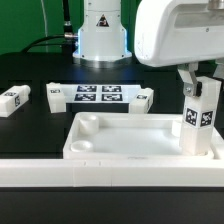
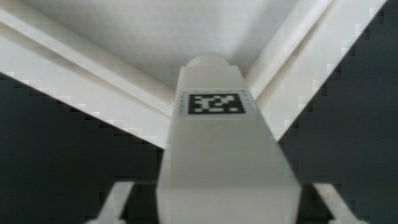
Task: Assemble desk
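Note:
The white desk tabletop (image 1: pixel 130 157) lies rim-up in the middle of the black table, with a round socket in its corner on the exterior view's left. One white square leg (image 1: pixel 200 122) with a black-and-white tag stands upright in the tabletop's corner on the exterior view's right. My gripper (image 1: pixel 200 88) hangs straight over the top of this leg. In the wrist view the leg (image 2: pixel 217 140) runs between my fingers (image 2: pixel 121 203). The gripper (image 2: pixel 226 205) is closed on the leg. The tabletop's rim (image 2: pixel 98 70) shows beyond the leg.
Three more tagged white legs lie behind the tabletop: one (image 1: pixel 12 100) at the exterior view's far left, one (image 1: pixel 55 95) left of the marker board (image 1: pixel 98 95), one (image 1: pixel 145 98) right of it. A long white bar (image 1: pixel 100 182) spans the foreground. The robot's base (image 1: pixel 103 35) stands at the back.

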You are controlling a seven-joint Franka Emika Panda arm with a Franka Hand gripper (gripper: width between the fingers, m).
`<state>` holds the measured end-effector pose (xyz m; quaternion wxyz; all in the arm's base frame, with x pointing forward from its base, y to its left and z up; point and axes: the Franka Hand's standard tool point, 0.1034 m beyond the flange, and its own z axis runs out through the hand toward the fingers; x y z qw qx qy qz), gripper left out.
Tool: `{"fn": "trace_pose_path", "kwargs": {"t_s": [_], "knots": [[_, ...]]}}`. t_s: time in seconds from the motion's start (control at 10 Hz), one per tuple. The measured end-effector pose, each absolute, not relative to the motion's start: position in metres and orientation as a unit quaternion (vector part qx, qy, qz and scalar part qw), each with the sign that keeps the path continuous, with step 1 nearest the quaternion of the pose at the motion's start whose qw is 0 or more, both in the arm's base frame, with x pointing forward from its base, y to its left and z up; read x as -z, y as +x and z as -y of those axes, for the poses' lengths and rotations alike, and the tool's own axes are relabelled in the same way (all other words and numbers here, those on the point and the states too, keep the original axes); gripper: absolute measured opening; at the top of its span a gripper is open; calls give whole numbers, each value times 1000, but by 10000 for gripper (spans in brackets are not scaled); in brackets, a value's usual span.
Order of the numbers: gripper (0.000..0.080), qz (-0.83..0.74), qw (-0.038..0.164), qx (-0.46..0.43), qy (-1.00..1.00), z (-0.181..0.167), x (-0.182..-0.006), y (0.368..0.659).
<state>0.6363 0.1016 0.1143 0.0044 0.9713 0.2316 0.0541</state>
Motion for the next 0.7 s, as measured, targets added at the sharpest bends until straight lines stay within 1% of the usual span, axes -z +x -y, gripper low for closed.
{"fn": "trace_pose_path", "kwargs": {"t_s": [0.1,0.3,0.7], "knots": [[289,-212,3,-54,976,-102,-114,636],[289,-114,-6,-54,992,-101,-114,636],[291,130,-17,-52,990,-104,-113,635]]}}
